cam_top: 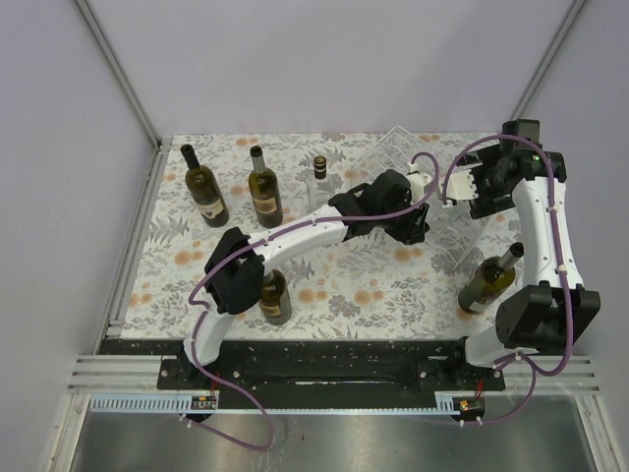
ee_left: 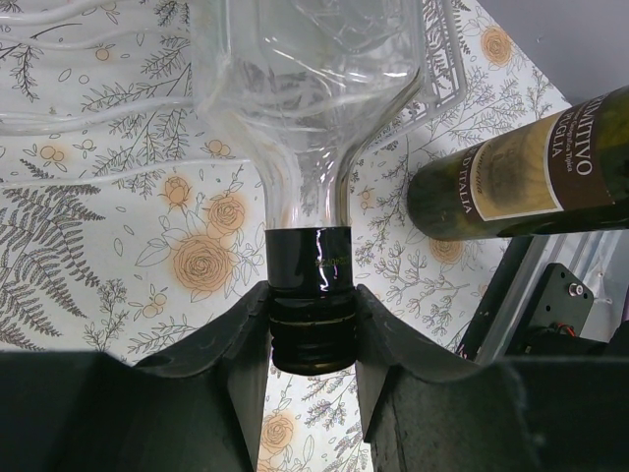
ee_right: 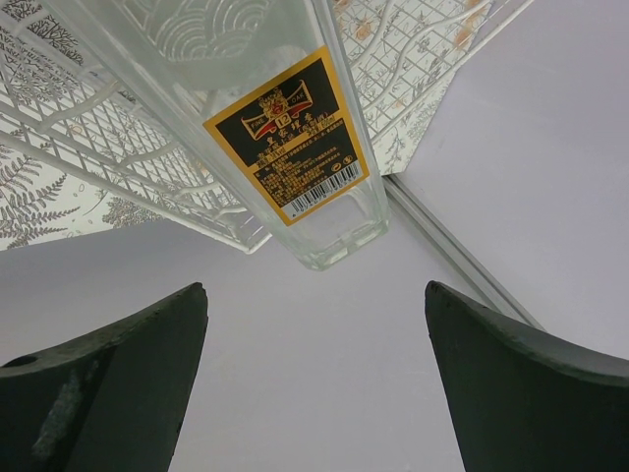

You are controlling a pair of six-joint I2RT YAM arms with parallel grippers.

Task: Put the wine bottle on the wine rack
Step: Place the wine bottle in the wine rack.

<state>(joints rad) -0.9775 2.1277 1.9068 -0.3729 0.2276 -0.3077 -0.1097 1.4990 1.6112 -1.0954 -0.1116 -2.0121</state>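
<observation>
On the floral cloth (cam_top: 344,285), our left claw (ee_left: 313,307) pinches the black cap (ee_left: 313,261) of the clear bottle (ee_left: 305,108), which lies over the rack (cam_top: 398,147) at far right. Our right claw (ee_right: 314,334) gapes empty beyond its base. We should settle it level into one cradle before releasing.

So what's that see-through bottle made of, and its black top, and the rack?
Clear bottle: looks like glass, glossy; the flowery cloth shows through it. Black cap: shiny, ridged, maybe metal or plastic. Wine rack: clear thin ribs, likely plastic.
</observation>
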